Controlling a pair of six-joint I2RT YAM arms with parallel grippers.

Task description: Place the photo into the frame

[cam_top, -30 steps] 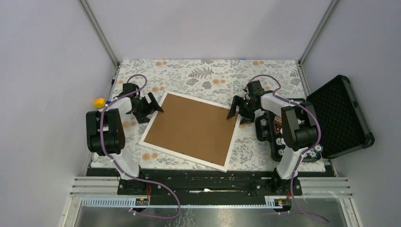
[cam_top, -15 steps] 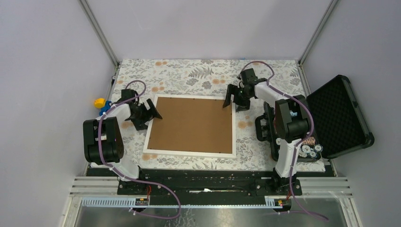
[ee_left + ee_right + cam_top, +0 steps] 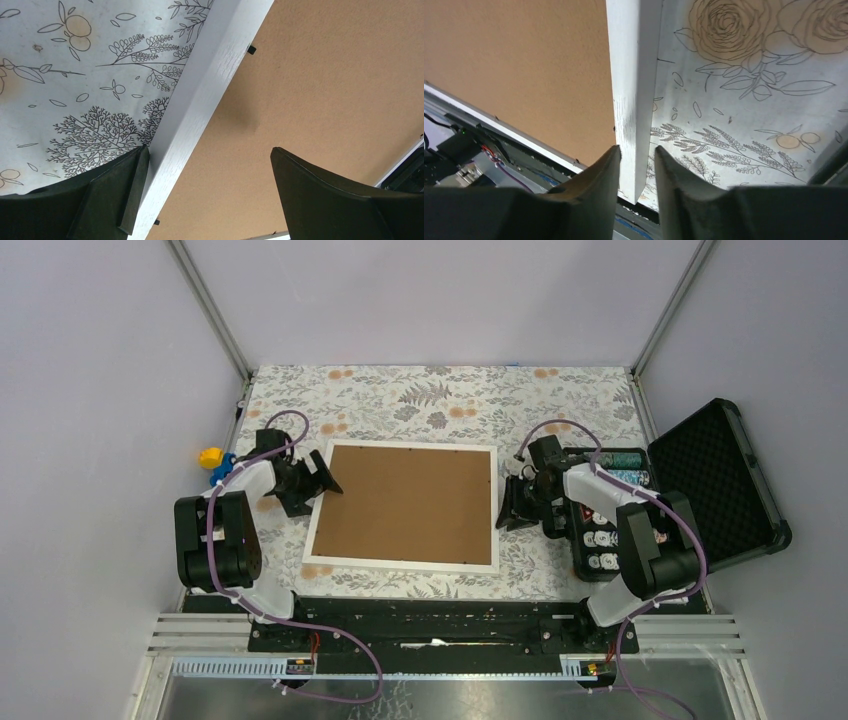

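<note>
The frame (image 3: 400,564) is lying back-up in the middle of the surface (image 3: 440,400), squared to its edges, with the brown backing board (image 3: 405,502) showing. Its near rail is sitting close to the near edge, and its far rail is leaving a wide strip of cloth. The left fingers (image 3: 115,195) are standing wide apart, straddling the left rail and holding nothing. The right fingers (image 3: 594,190) are bracketing the right rail narrowly; a firm grip cannot be told. A black case (image 3: 715,480) is sitting on the right part of the surface.
</note>
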